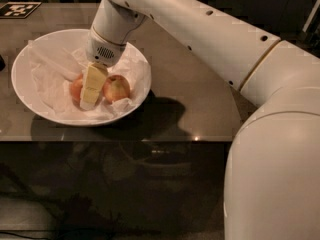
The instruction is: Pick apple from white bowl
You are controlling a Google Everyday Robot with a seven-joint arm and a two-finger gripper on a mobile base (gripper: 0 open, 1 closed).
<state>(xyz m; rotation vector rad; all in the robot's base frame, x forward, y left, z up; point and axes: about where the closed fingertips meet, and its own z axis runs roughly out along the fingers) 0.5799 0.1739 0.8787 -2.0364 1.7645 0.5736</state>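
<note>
Apple — mostly hidden behind gripper, perhaps touching it — in white bowl.

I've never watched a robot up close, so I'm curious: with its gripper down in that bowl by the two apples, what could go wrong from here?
The gripper sits low in the white bowl, over the apple, with the second apple close beside; it might nudge that one. The crumpled tissue paper underneath could snag and lift too. The round apple could slip free.
</note>
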